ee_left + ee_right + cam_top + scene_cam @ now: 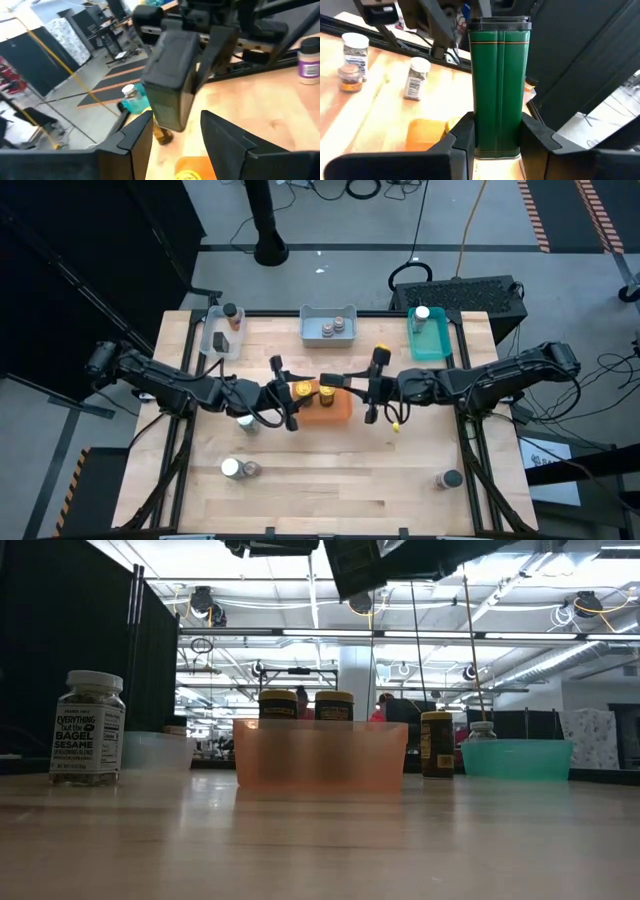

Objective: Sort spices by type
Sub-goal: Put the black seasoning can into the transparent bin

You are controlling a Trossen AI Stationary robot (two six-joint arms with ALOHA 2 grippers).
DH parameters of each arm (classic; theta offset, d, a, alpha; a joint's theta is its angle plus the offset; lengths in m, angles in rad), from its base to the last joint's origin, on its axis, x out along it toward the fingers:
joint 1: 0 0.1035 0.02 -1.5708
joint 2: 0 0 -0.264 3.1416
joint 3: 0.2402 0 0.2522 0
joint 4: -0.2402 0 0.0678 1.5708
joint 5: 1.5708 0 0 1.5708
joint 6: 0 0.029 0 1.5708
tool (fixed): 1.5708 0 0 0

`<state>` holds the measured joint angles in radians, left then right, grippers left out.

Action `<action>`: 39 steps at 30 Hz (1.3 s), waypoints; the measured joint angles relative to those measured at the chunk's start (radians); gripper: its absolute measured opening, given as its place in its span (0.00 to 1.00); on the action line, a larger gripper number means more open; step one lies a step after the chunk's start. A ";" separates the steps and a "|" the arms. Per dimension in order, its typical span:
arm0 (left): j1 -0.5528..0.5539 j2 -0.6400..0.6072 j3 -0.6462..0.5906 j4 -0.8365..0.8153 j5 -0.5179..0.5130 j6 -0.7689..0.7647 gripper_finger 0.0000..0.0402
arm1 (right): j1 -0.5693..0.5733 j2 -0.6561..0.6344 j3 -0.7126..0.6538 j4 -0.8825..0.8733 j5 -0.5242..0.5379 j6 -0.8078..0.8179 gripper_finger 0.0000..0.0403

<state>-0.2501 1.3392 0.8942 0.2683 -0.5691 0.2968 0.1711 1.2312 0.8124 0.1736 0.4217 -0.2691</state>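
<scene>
The right gripper (345, 382) hangs over the middle of the pale wooden worktop (330, 470), above the orange rectangular plastic tray (335, 413), its fingers (460, 137) pinching a tall green rectangular tin (501, 85) upright. The left gripper (287, 392) sits just at 9 o'clock of that tray, fingers (135, 137) spread apart with nothing between them, facing the right gripper closely. Two yellow-lidded amber jars (314, 391) stand in the orange tray beneath and between the two grippers.

Toward 12 o'clock a blue-grey tray (328, 327) holds two grey-lidded jars; at 1 o'clock a teal tray (430, 340) holds a white-lidded jar (422, 314); at 11 o'clock a clear tray (220, 337) holds a dark-lidded jar (231, 312). A white-lidded jar (231, 468) and a grey-lidded jar (251, 469) stand touching at 7 o'clock; a lone black-lidded jar (448, 478) stands at 5 o'clock. A white-lidded jar (246, 421) stands under the left arm.
</scene>
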 joint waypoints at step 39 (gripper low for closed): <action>0.128 0.035 0.325 -0.635 0.201 -0.142 0.53 | -0.074 0.003 -0.001 -0.140 -0.080 0.101 0.23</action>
<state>-0.1219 1.3741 1.2190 -0.3665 -0.3677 0.1551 0.0967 1.2343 0.8115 0.0334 0.3420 -0.1684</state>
